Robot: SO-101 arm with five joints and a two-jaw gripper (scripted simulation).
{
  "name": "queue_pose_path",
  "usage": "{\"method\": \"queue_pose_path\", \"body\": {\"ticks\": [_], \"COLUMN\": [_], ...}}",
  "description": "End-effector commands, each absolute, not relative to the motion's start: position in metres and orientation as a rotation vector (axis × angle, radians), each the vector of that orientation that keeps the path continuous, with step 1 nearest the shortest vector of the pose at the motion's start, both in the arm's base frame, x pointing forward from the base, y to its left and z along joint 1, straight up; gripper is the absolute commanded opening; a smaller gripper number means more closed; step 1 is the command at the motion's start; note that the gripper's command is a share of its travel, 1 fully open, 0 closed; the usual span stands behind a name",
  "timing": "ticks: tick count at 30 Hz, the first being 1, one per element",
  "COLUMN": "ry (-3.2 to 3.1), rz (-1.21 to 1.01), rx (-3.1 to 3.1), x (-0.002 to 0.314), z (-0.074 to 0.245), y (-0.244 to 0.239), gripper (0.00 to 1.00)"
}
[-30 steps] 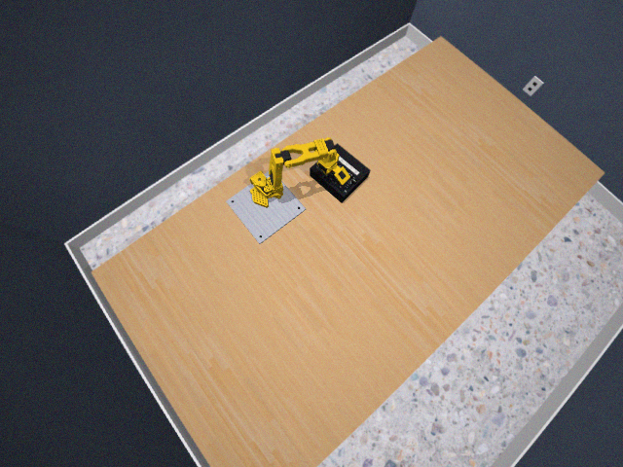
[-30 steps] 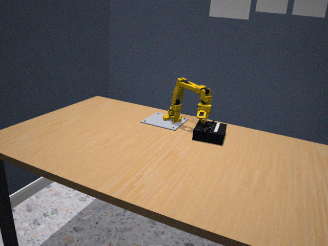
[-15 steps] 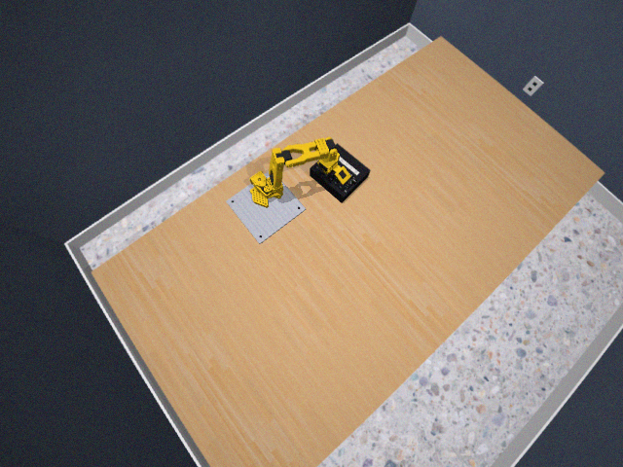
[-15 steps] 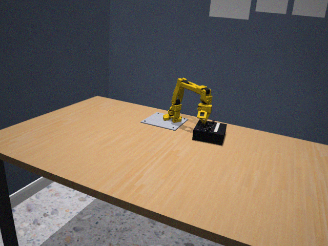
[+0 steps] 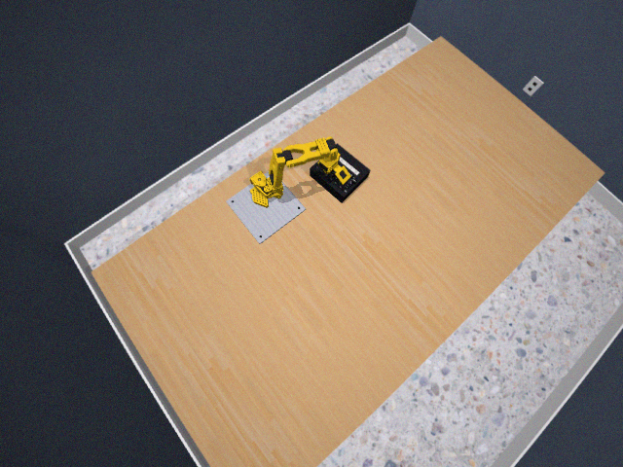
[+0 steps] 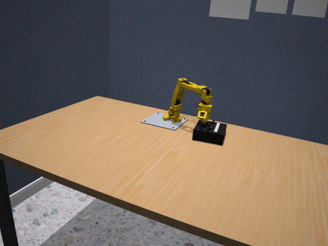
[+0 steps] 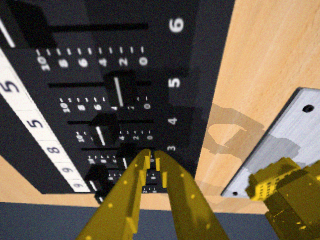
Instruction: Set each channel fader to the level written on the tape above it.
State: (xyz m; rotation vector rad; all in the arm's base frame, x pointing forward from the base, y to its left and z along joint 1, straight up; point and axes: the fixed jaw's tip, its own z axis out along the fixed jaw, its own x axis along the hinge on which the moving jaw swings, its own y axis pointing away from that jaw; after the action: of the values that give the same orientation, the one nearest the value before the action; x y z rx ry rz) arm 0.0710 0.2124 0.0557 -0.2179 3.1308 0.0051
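Note:
The black lighting desk (image 5: 335,177) sits on the wooden table next to the arm's base; it also shows in the exterior view (image 6: 209,131). In the wrist view the desk (image 7: 100,95) shows fader lanes numbered 6, 5, 4 and 3, each with a 0–10 scale. A white tape strip (image 7: 30,130) along its far side carries the digits 5, 5, 8, 9, 9. The lane 5 fader cap (image 7: 119,90) stands near 3 on its scale. The lane 4 cap (image 7: 103,132) stands around 6–7. My gripper (image 7: 150,156) is shut and empty, its tips low over lane 3, right beside that lane's cap (image 7: 125,154).
The grey base plate (image 5: 266,213) with the arm's base lies just beside the desk, and shows at the right of the wrist view (image 7: 285,135). Another fader cap (image 7: 95,182) sits in the lane below lane 3. The table edge runs behind the base.

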Motion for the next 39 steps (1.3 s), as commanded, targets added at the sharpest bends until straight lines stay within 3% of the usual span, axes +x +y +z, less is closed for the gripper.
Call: {"method": "queue_pose_path", "body": {"ticks": [1,39], "ry": [3.135,3.135], "rz": [-0.004,-0.004], "rx": [-0.221,-0.221], "x": [0.0688,0.0677], "z": [0.0535,0.0539], "y": [0.2152,0.2217], "gripper": [0.00,0.00]}}
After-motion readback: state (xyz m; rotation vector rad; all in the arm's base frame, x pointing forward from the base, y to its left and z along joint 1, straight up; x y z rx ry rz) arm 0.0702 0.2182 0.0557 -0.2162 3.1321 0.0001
